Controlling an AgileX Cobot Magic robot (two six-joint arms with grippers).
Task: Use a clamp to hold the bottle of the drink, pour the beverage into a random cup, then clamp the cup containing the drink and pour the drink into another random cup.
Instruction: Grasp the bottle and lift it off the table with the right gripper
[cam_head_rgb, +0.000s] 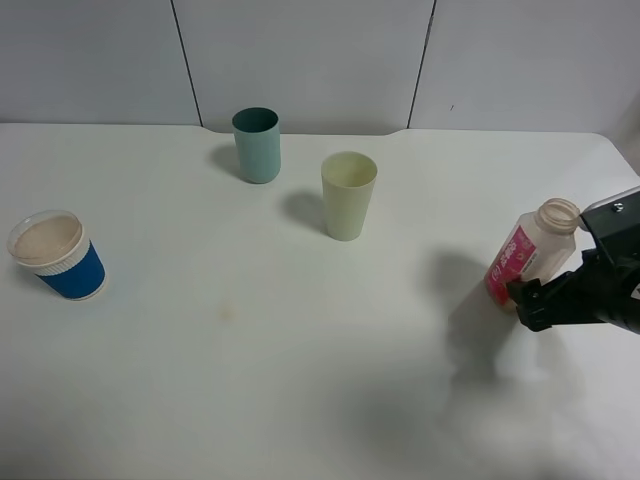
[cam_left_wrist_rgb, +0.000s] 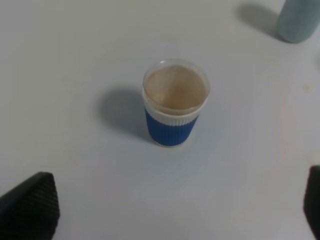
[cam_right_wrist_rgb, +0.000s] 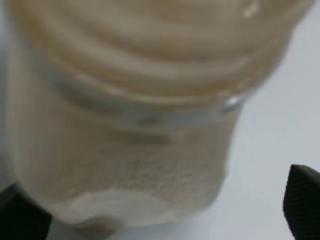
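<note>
The drink bottle (cam_head_rgb: 530, 252), clear with a pink label and no cap, stands at the right of the table. My right gripper (cam_head_rgb: 527, 300) is open with its jaws on either side of the bottle's lower part. In the right wrist view the bottle (cam_right_wrist_rgb: 130, 100) fills the frame, and one black fingertip (cam_right_wrist_rgb: 302, 200) stands apart from it. A blue-sleeved cup (cam_head_rgb: 57, 255) with a tan inside stands at the left. The left wrist view shows this cup (cam_left_wrist_rgb: 175, 102) ahead of my open, empty left gripper (cam_left_wrist_rgb: 170, 212). A pale yellow cup (cam_head_rgb: 348, 195) and a teal cup (cam_head_rgb: 257, 145) stand further back.
The white table (cam_head_rgb: 250, 350) ends at a grey panelled wall behind the cups. The teal cup also shows at the edge of the left wrist view (cam_left_wrist_rgb: 300, 20). The left arm is out of the exterior high view.
</note>
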